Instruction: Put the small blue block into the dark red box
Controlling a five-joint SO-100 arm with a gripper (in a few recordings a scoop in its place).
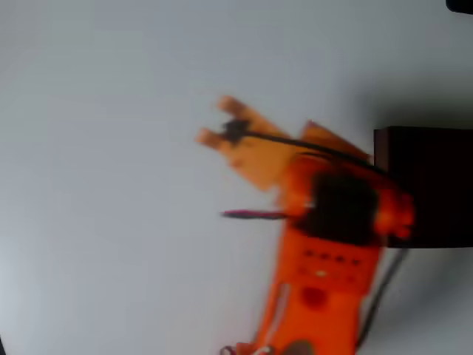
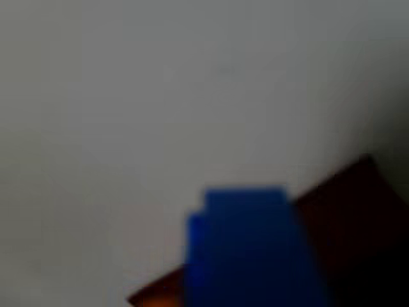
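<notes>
Now look at where your gripper is in the overhead view. It points nearly straight down at the white table. The two orange tips are its camera mount, not its fingers, and the picture is blurry, so you cannot tell from there if it is open or holding something.

The wrist view helps. The small blue block sits big and close at the bottom, right up against the camera. It looks like the gripper is carrying it, though you cannot see the fingers on it, so that is a guess.

The thing that matters most is where the dark red box lies. In the overhead view it is off to the right of the gripper, close beside it. So the gripper points down beside the box. In the wrist view the box peeks out just to the right of the block.

You probably need to swing the arm right, until the block hangs over the dark inside.
</notes>
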